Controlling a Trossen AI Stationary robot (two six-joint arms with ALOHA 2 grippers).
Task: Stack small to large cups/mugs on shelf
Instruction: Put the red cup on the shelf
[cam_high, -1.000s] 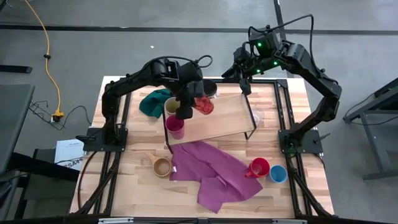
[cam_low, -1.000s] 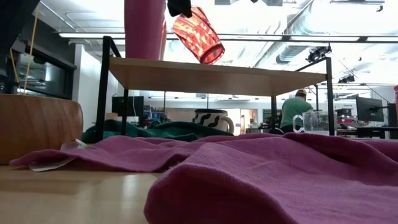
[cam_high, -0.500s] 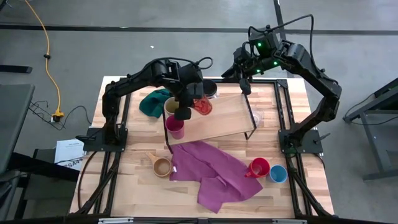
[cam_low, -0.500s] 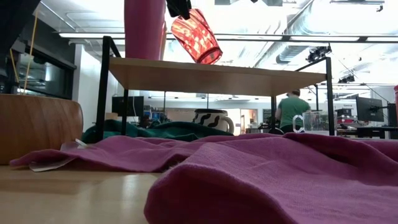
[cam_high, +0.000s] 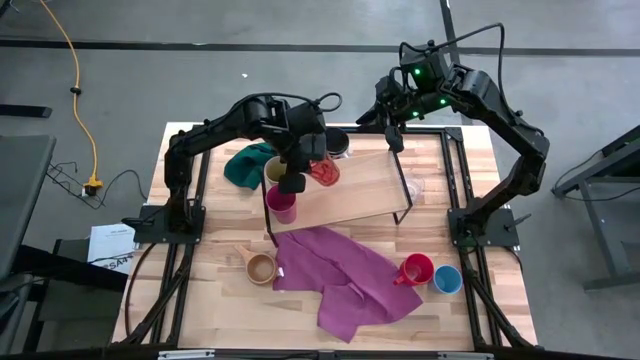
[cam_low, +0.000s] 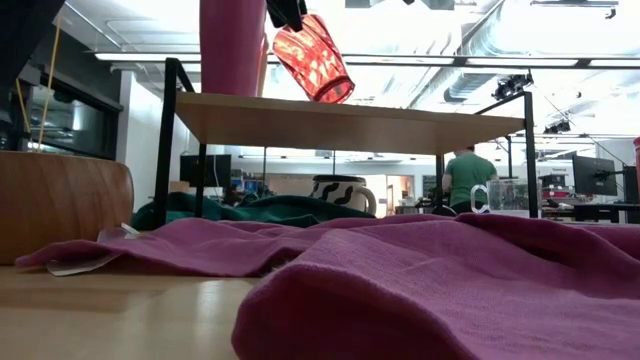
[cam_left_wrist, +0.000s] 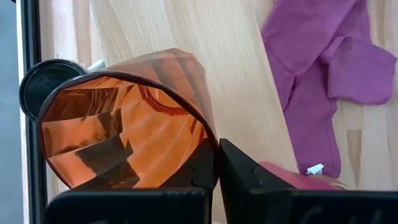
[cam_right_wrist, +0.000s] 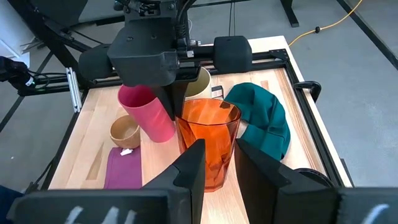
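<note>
Nearest on the table (cam_high: 200, 300) lie the purple cloth (cam_high: 345, 275), the wooden cup (cam_high: 260, 267), the red mug (cam_high: 416, 269) and the blue cup (cam_high: 446, 279). Farther back, over the shelf's (cam_high: 365, 190) left end, the left gripper (cam_high: 306, 160) has its fingers pinched on the rim of the translucent red cup (cam_high: 325, 170), held tilted beside the magenta cup (cam_high: 281, 204) and cream cup (cam_high: 277, 170). This looks like the placing step; next it should level the cup and lower it. The right gripper (cam_high: 394, 135) waits at the far right, fingers parted, empty.
</note>
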